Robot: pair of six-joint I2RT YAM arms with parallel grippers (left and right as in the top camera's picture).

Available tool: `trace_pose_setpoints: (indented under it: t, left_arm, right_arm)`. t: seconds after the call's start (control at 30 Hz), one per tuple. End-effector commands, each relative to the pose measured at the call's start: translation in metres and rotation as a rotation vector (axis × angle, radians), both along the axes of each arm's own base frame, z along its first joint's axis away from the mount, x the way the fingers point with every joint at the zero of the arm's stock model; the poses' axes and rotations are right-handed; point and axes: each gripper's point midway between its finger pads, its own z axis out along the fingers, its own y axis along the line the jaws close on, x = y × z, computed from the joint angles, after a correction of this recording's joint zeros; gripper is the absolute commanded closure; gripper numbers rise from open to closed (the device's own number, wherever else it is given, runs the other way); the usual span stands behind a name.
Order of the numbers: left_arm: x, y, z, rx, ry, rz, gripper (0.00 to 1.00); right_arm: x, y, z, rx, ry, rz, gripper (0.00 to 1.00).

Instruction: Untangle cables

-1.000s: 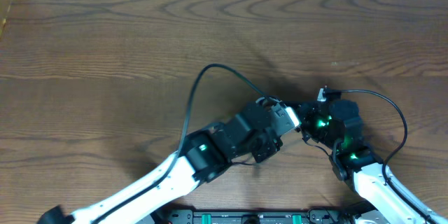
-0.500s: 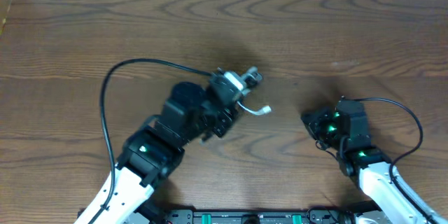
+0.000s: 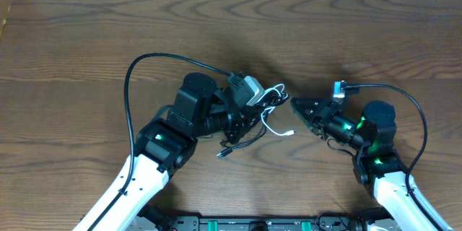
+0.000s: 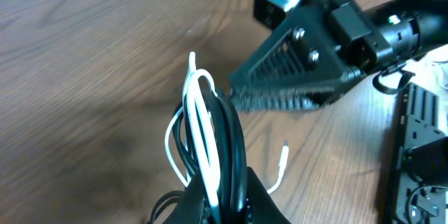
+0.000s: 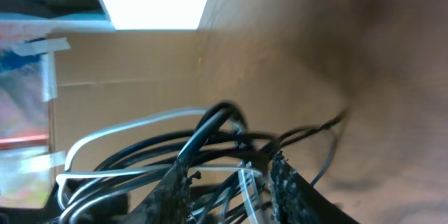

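Where the left gripper (image 4: pixel 217 190) pinches the cables (image 4: pixel 224 122), strands merge indistinguishably.

Cables (image 3: pixel 268 110) bunched at mid-table (image 3: pixel 86 36).
Left gripper (image 3: pixel 254 105) at their left, right gripper (image 3: pixel 294 104) just to their right; loose ends lie nearer the robot.

The desk (image 3: pixel 86 36) is brown wood with strong grain, satin and smooth. The cables (image 4: pixel 231 140) have smooth plastic sheaths, the black ones glossy, the white one softer in sheen. The right gripper (image 3: pixel 294 103) is matt black plastic; its pads (image 5: pixel 290 189) look rough and ribbed.
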Motion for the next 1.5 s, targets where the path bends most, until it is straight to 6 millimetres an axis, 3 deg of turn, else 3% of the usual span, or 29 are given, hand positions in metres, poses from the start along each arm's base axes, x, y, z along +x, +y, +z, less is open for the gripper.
trace_pose_setpoints:
  t: [0.0,0.23,0.4,0.6,1.03,1.1,1.23,1.37,1.47]
  left_arm:
    - [-0.002,-0.004,0.007,-0.023,-0.019,-0.032,0.93]
    - [0.010,0.004,0.003,0.019,-0.042,0.039,0.93]
    - [0.009,0.004,-0.003,0.031,-0.023,0.037,0.93]
    - [-0.002,-0.004,-0.013,0.055,0.013,-0.001,0.93]
    - [-0.026,-0.024,-0.013,0.052,0.021,-0.083,0.93]
    - [-0.029,-0.027,-0.013,0.052,0.020,-0.094,0.93]
    - [-0.033,-0.029,-0.012,0.044,0.024,-0.113,0.93]
    - [-0.037,-0.031,-0.010,0.031,0.032,-0.134,0.93]
    - [-0.029,-0.026,-0.012,0.053,0.017,-0.091,0.92]
  right_arm:
    - [-0.015,0.016,0.005,0.087,0.104,0.070,0.66]
    - [-0.029,0.038,0.012,0.126,0.135,0.134,0.63]
    - [-0.024,0.042,0.013,0.129,0.135,0.089,0.63]
    - [-0.013,0.044,0.027,0.172,0.105,0.015,0.61]
    - [0.002,0.042,0.009,0.093,0.103,-0.176,0.61]
    - [0.005,0.039,0.007,0.081,0.095,-0.199,0.67]
    - [0.006,0.038,-0.003,0.061,0.124,-0.206,0.99]
    - [0.001,0.040,-0.019,0.024,0.170,-0.182,0.99]
    - [-0.003,0.043,-0.019,-0.014,0.127,-0.135,0.99]
